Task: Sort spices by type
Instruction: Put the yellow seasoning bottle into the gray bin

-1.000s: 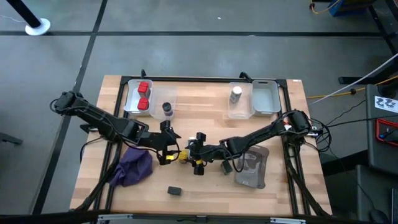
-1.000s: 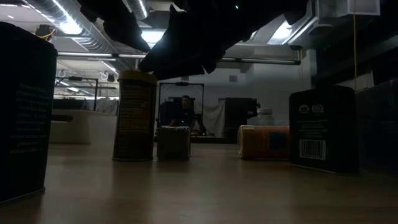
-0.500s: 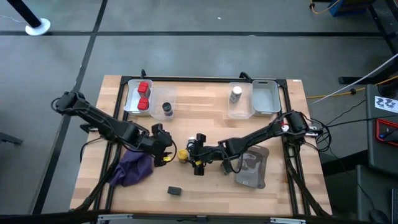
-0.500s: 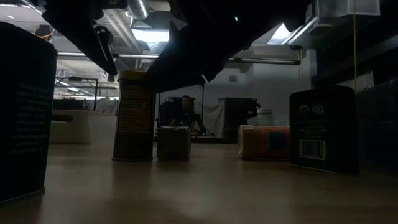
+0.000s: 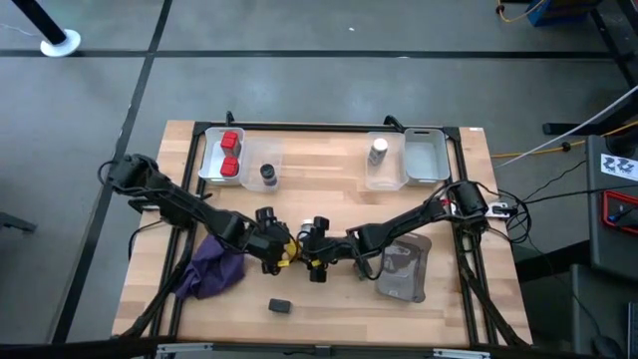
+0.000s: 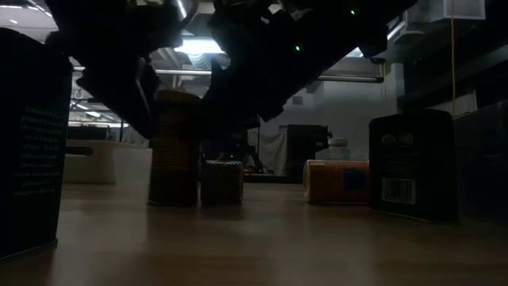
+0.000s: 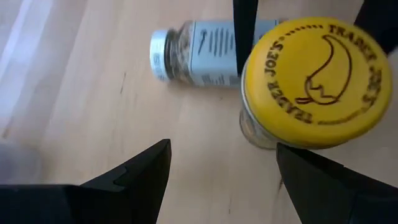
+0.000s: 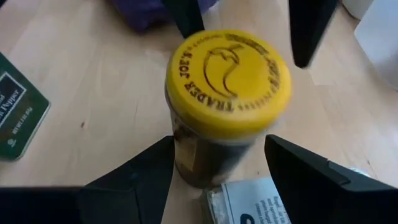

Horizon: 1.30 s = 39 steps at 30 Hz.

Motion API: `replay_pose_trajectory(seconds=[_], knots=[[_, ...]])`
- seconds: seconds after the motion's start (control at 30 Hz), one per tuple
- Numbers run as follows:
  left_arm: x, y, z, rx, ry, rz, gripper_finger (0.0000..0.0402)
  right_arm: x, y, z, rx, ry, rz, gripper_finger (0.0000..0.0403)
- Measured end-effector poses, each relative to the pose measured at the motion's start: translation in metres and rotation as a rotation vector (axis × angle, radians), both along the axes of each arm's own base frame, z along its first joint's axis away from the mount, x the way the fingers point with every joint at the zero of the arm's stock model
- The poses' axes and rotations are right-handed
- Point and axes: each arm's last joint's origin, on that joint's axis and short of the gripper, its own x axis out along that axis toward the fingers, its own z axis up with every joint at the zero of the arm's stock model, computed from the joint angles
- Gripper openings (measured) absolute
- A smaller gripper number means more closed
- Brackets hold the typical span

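The yellow-lidded jar (image 5: pixel 292 251) stands upright on its base mid-table, its lid (image 8: pixel 227 81) facing up. My right gripper (image 8: pixel 217 180) is open, with a finger on each side of the jar's body and a gap showing at both. My left gripper (image 7: pixel 217 180) is open and comes from the opposite side; the jar (image 7: pixel 317 84) stands just ahead of it, nearer one finger. A white-capped bottle (image 7: pixel 199 46) lies on its side beside the jar. Two red cubes (image 5: pixel 230 155) sit in the far-left tray, with a dark jar (image 5: pixel 268 176) in the clear tub next to it.
A white-capped bottle (image 5: pixel 379 152) stands in a far-right tub beside a grey tray (image 5: pixel 427 155). The purple cloth (image 5: pixel 214 267) lies under my left arm and the grey pouch (image 5: pixel 404 264) under my right. A small dark block lies near the front.
My left gripper has come down to the yellow-lidded jar, and now faces my right gripper across it. My right gripper has come down a little and the jar has kept its place.
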Motion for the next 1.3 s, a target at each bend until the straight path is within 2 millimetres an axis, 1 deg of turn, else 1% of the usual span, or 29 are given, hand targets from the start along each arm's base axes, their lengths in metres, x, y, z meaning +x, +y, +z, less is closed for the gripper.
replay_pose_trajectory(seconds=[0.2,0.47,0.73,0.87,0.97,1.07,1.17,1.3], knots=[[0.007,-0.003,0.001,-0.018,-0.072,-0.006,0.0276,0.002,0.000,-0.001,0.002,-0.019,-0.006,0.0250],[0.010,-0.004,-0.001,-0.032,-0.086,0.005,0.0276,0.002,0.001,-0.001,0.019,-0.025,0.009,0.0248],[0.011,-0.005,-0.005,-0.025,-0.077,0.001,0.0276,0.002,0.002,-0.001,0.033,-0.024,0.026,0.0202],[0.009,-0.004,0.000,-0.010,-0.079,-0.021,0.0276,0.001,0.002,0.001,0.040,-0.022,0.032,0.0200],[0.003,-0.002,0.010,-0.001,-0.085,-0.032,0.0276,0.001,0.001,0.010,0.049,-0.040,0.035,0.0202],[-0.006,0.003,0.023,0.008,-0.088,-0.015,0.0276,-0.003,0.000,0.024,0.056,-0.053,0.039,0.0200],[-0.017,0.009,0.037,0.010,-0.103,-0.007,0.0276,-0.010,-0.003,0.043,0.059,-0.052,0.041,0.0200],[-0.029,0.014,0.056,0.006,-0.165,-0.003,0.0276,-0.026,-0.012,0.076,0.049,-0.052,0.017,0.0202]])
